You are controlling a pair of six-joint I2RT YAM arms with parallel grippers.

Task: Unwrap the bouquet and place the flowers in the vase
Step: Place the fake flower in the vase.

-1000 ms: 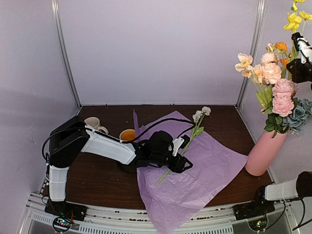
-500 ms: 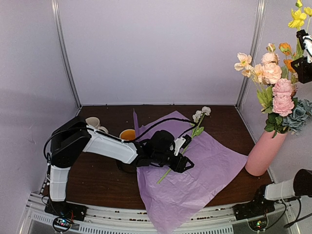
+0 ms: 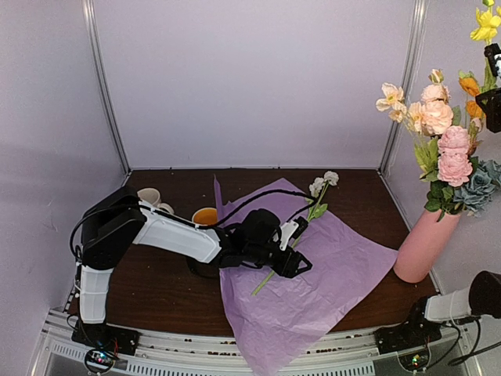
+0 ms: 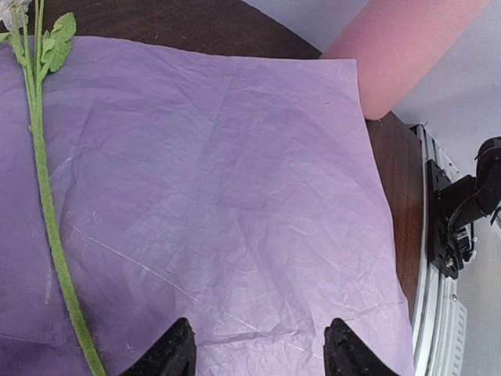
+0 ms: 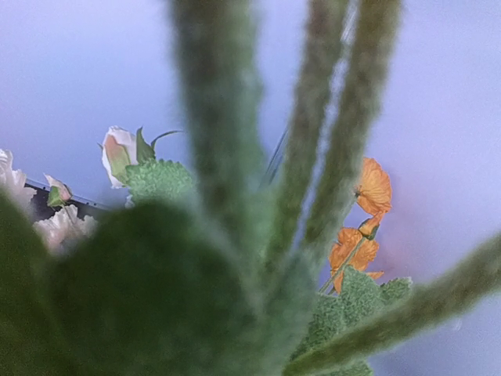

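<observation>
Top external view is showing the left claw (image 3: 296, 262) hovering low over the tissue paper (image 3: 337, 266), jaws parted and empty, a white flower (image 3: 315, 210) lying beneath and beyond it. Well to its right the vase (image 3: 421, 247) is standing, holding flowers (image 3: 442, 149). Above them the right claw (image 3: 491, 106) is pinching a yellow flower (image 3: 485, 30) by its stem.

Left wrist view is showing that claw (image 4: 258, 352) gaping, the white flower (image 4: 47, 204) just outside its left finger, the vase (image 4: 407, 55) far ahead.

Right wrist view is showing blurred green stems (image 5: 219, 141) filling the frame, the claw's fingers hidden.
</observation>
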